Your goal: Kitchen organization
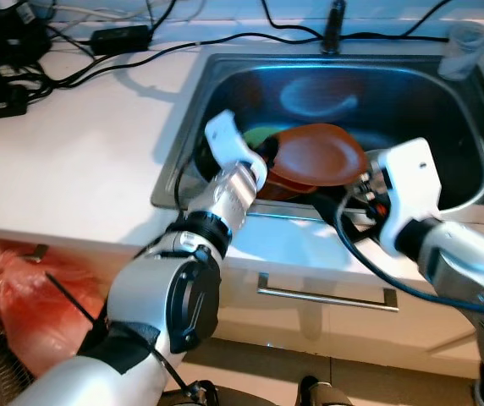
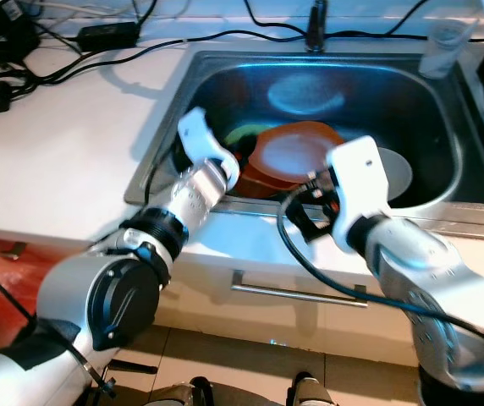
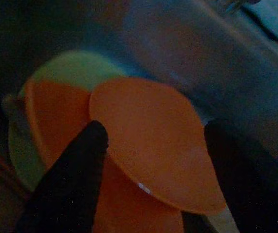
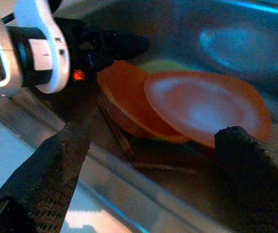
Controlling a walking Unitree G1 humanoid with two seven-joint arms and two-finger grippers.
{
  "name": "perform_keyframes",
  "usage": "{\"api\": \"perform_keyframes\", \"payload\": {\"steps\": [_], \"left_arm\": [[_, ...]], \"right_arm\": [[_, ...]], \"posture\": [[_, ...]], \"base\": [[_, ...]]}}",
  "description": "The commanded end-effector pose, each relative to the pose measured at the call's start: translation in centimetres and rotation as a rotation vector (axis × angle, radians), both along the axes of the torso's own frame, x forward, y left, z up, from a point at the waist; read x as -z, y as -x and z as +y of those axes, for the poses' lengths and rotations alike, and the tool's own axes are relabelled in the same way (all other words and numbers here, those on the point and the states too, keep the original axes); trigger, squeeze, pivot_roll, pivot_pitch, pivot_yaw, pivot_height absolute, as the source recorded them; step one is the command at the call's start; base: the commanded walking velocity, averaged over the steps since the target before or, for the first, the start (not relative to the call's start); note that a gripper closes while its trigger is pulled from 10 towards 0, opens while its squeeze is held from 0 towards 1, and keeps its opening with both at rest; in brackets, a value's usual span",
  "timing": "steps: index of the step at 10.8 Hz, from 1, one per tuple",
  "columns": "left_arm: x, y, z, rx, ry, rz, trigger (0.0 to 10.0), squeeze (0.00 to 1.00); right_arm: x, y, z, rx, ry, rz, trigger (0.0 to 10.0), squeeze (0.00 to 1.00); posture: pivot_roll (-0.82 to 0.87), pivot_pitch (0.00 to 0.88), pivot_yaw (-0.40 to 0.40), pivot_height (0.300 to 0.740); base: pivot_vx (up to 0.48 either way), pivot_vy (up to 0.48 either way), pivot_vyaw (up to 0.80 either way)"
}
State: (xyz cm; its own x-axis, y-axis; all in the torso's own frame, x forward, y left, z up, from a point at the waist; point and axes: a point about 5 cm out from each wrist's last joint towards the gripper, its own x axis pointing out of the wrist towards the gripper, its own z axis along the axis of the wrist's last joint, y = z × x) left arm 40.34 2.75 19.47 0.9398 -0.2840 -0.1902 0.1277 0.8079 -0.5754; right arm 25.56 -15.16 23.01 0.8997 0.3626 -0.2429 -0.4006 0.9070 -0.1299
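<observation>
Two orange plates lie overlapping in the steel sink, the upper orange plate tilted over the lower orange plate. A green plate shows beneath them at the back left. My left gripper reaches into the sink from the left and is open, its fingers spread on either side of the upper plate's edge. My right gripper hovers open over the sink's front rim, just right of the plates, with nothing between its fingertips.
A white plate lies in the sink to the right of the stack. Faucet and a clear plastic cup stand behind the sink. Cables and a power adapter cross the white counter's back left. A red bag sits low left.
</observation>
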Motion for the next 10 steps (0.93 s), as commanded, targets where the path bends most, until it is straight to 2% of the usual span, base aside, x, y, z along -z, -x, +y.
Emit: {"api": "perform_keyframes", "payload": {"steps": [1,3,5,7,8,9,10], "left_arm": [[-0.9,-0.3,0.3,0.009,-0.036,-0.046,10.0,1.0],[-2.2,-0.8,1.5,-0.004,-0.086,-0.12,10.0,1.0],[-3.5,-1.4,3.8,-0.065,-0.18,-0.221,10.0,1.0],[-2.3,-1.4,6.1,-0.107,-0.237,-0.234,10.0,1.0],[-1.1,-1.1,8.5,-0.15,-0.29,-0.247,10.0,1.0],[-0.9,-0.6,10.9,-0.2,-0.399,-0.318,10.0,1.0],[-1.1,-0.2,11.6,-0.22,-0.437,-0.354,10.0,1.0]], "right_arm": [[0.1,-0.3,0.4,-0.011,-0.001,-0.004,10.0,0.0],[0.0,-1.0,0.6,-0.016,-0.011,-0.027,10.0,0.0],[0.0,-1.6,0.9,-0.023,-0.021,-0.044,10.0,0.0],[0.1,-2.3,1.2,-0.036,-0.03,-0.057,10.0,0.0],[0.2,-2.8,1.8,-0.052,-0.045,-0.076,10.0,0.0],[0.1,-3.2,2.2,-0.061,-0.062,-0.095,10.0,0.0],[0.2,-3.4,2.4,-0.062,-0.067,-0.099,10.0,0.0]], "posture": [[-0.2,0.119,0.1,0.74],[-0.17,0.106,0.1,0.74],[-0.14,0.088,0.091,0.74],[-0.09,0.072,0.066,0.74],[-0.07,0.063,0.054,0.74],[-0.04,0.058,0.044,0.74],[-0.02,0.056,0.038,0.74]], "base": [[0.0,0.0,0.0],[0.0,0.0,0.0],[0.0,0.0,0.0],[0.0,0.0,0.0],[0.0,0.0,0.0],[0.0,0.0,0.0],[0.0,0.0,0.0]]}}
